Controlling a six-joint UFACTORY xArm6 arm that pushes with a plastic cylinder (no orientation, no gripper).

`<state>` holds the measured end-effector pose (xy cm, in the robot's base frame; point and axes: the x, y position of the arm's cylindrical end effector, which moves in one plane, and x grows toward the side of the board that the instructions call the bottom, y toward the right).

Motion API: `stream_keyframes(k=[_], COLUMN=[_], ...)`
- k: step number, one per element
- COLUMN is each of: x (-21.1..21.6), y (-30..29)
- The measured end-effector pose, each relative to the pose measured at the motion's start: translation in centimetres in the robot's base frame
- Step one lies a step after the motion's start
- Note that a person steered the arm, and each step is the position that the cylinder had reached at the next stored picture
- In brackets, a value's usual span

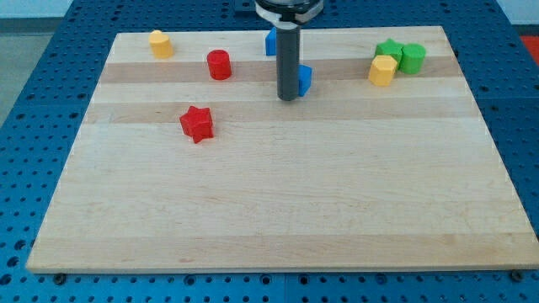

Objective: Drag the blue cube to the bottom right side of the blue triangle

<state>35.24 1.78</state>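
Observation:
My rod comes down from the view's top and my tip [287, 98] rests on the board against the left side of the blue cube [304, 78], which it partly hides. The blue triangle [270, 42] stands near the board's top edge, mostly hidden behind the rod. The cube lies just below and to the right of the triangle.
A red cylinder [219, 65] and a red star [197, 124] lie left of my tip. A yellow block [161, 43] is at the top left. A yellow block [382, 71] and two green blocks [401, 55] cluster at the top right of the wooden board [278, 202].

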Motion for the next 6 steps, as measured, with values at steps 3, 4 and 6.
stream_keyframes(k=[3, 4, 6], x=[-4.9, -6.6, -8.4], y=[0.5, 1.0, 3.3])
